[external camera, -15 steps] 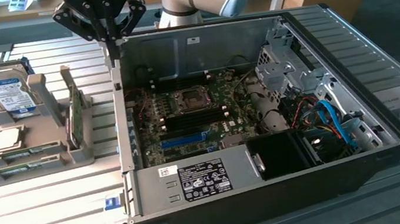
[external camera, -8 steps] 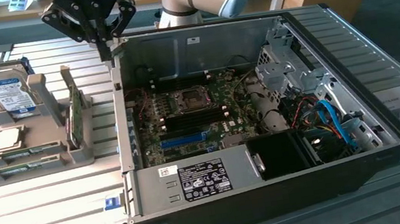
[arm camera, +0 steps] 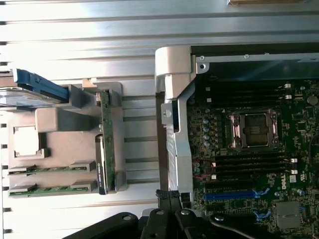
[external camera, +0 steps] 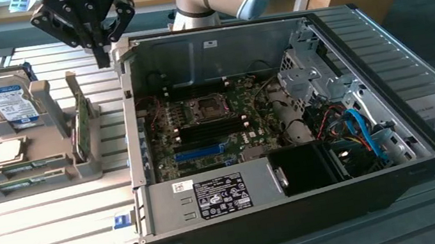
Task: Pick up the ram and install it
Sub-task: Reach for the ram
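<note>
Ram point(external camera: 24, 166) on edge in grey holder point(external camera: 87, 170), long axis across the exterior view; fingers point(external camera: 102, 54) closed, empty, well apart.

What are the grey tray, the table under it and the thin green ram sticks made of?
The tray looks like matte grey plastic: dull, even colour, blocky shapes. The table seems bare aluminium: pale slats with long grooves and a soft sheen. The ram is green circuit board, probably a resin laminate; it stands on edge, so its finish is hard to judge.
</note>
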Controlling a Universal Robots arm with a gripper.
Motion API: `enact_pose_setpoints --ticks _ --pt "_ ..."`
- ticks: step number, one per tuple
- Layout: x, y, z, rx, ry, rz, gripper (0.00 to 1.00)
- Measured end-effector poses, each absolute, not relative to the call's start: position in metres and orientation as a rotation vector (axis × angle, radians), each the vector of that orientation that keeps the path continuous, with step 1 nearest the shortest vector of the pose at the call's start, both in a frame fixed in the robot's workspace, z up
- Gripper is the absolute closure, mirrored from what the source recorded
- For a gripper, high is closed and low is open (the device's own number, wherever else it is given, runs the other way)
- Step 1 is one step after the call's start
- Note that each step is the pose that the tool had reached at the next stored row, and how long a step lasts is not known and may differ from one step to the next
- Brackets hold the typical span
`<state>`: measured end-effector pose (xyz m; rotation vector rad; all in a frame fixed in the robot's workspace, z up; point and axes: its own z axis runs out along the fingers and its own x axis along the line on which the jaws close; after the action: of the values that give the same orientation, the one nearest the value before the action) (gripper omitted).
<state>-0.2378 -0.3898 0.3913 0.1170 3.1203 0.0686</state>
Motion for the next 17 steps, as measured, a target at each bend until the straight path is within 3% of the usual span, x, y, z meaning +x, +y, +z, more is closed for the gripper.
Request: enact_pose_setpoints --ticks 17 --pt "-0.277 -0.388 0.391 0.117 3.121 0.069 0.90"
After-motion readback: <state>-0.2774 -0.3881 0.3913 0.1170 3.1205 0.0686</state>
